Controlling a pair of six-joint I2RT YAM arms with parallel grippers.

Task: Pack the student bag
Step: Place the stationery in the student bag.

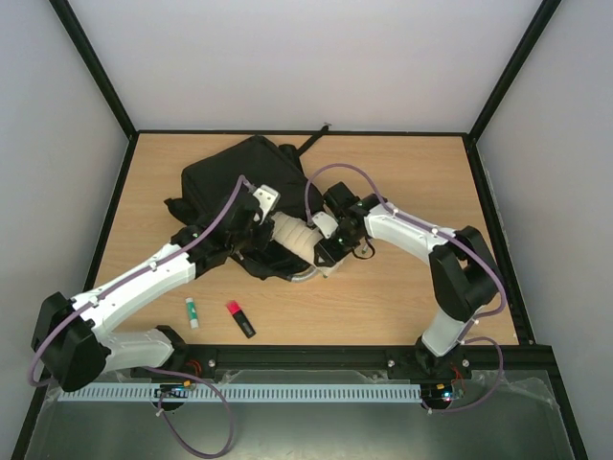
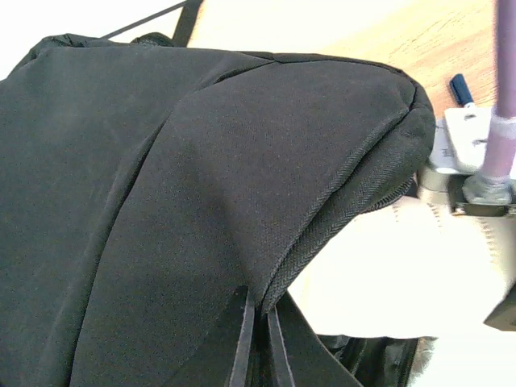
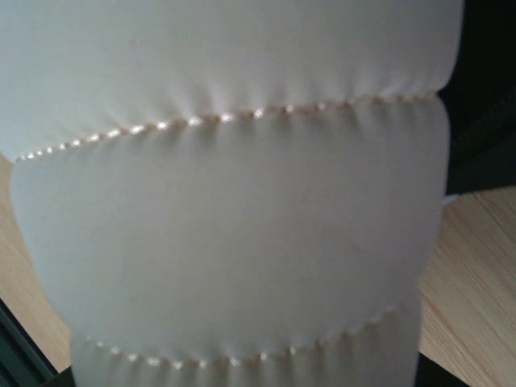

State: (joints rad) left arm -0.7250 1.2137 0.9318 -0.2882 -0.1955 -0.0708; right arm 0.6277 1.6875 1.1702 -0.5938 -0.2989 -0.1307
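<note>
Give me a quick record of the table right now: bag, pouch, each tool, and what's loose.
student bag: black, lying on the wooden table, left of centre
left tool: shut, pinching the bag's fabric edge
right tool: closed on the white pouch
white pouch: quilted, at the bag's near edge
loose items: glue stick and pink-capped highlighter, near the front edge, apart from the bag

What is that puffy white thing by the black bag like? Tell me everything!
The white pouch is a soft, padded roll, fabric by the look, with stitched seams ringing it into puffy bands. It lies slanted at the mouth of the student bag. One end sits under the bag's black flap, and the right gripper grips the other end. The tucked-in end is hidden.
</note>
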